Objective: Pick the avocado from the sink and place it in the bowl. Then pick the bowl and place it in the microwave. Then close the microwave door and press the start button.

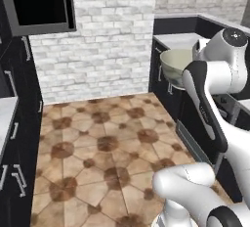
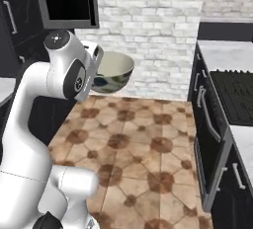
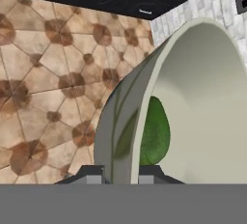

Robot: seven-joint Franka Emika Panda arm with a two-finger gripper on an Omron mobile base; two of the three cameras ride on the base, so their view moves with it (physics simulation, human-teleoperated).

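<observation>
I have the gripper (image 3: 120,174) clamped on the rim of the bowl (image 3: 202,102), one finger inside the wall and one outside, and the bowl is up in the air over the tiled floor (image 1: 97,143). The avocado (image 3: 153,133) sits inside the bowl against its wall, just by the fingers. The microwave (image 2: 69,3) is up high on the wall, beyond the bowl in the right base view.

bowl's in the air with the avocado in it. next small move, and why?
Probably carry the bowl up and left toward the microwave door, kept level. The gripper pinches the bowl's rim, the avocado sits inside, and the bowl hangs over the floor below the door.
</observation>
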